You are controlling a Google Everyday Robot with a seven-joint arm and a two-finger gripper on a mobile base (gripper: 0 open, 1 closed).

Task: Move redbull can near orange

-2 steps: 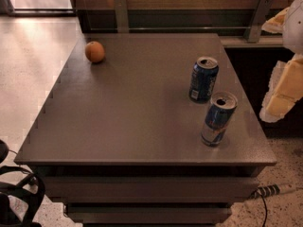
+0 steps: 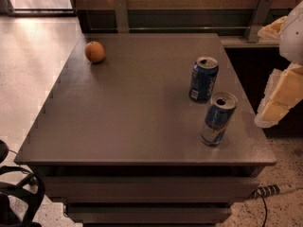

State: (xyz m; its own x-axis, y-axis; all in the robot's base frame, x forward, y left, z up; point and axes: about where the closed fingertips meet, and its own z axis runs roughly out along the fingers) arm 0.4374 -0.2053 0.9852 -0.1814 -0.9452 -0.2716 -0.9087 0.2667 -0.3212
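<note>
Two cans (image 2: pixel 203 79) (image 2: pixel 218 119), one orange (image 2: pixel 94 51) — one gripper (image 2: pixel 278 103) (right)

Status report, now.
Hand off right edge of grey table. Slim blue-and-silver redbull can upright nearby; small round orange far-left corner. Shorter dark-blue can behind, not blocking.

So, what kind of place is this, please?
Probably an office or break room: grey table, redbull can, power strip on speckled floor. The pincer hangs beside the table's right edge.

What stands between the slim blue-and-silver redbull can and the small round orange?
Nothing visible: bare tabletop lies between the redbull can near the front right and the orange at the far left. The shorter dark-blue can stands just behind the redbull can, close to that line. The gripper is off the table's right edge.
</note>
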